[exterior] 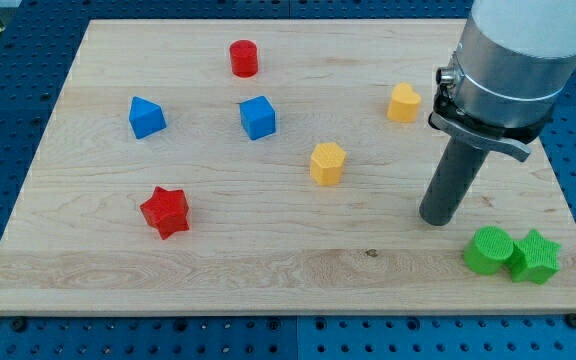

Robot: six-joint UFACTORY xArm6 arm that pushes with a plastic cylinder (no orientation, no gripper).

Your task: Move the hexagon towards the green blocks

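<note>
The yellow hexagon [327, 163] sits near the middle of the wooden board [268, 260]. Two green blocks lie at the view's bottom right: a green cylinder [489, 250] and, touching its right side, a green star [536, 256]. My tip [435, 219] rests on the board to the right of the hexagon and a little lower, with a clear gap between them. It stands up and to the left of the green cylinder, not touching it.
A yellow heart-like block [403, 103] lies above my tip. A blue cube [258, 117], a blue triangular block [146, 117], a red cylinder [244, 58] and a red star [165, 211] lie across the view's left half.
</note>
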